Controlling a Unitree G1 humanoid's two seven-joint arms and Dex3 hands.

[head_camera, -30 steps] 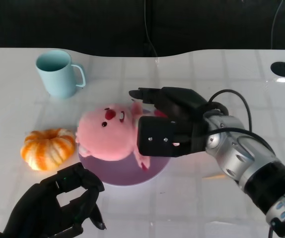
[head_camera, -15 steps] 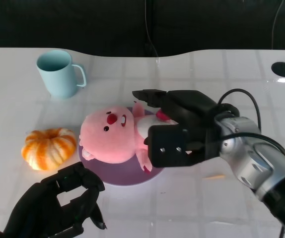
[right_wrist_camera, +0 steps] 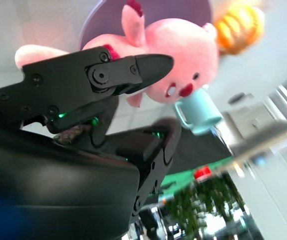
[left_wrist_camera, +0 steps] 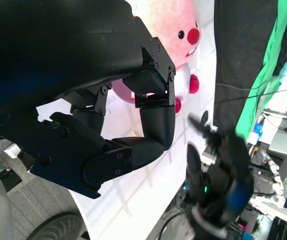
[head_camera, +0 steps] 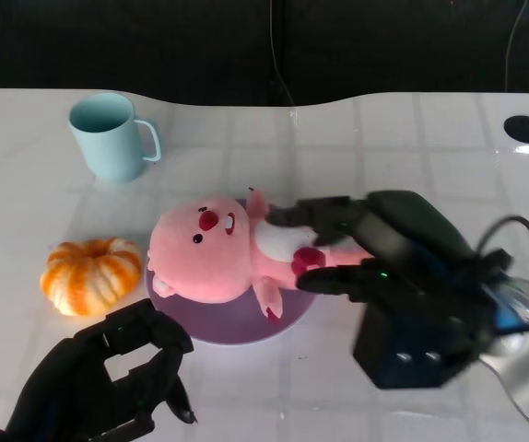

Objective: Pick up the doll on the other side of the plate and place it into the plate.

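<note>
On the white worktop, my right hand, fingers spread, had released the pink doll on the purple plate just ahead; next, I judged, withdraw clear.

**Where everything sat**

The doll lay on the plate in the middle of the surface. The cup stood behind and to the left. The orange sat just left of the plate. The right hand was at the doll's right side.
</note>
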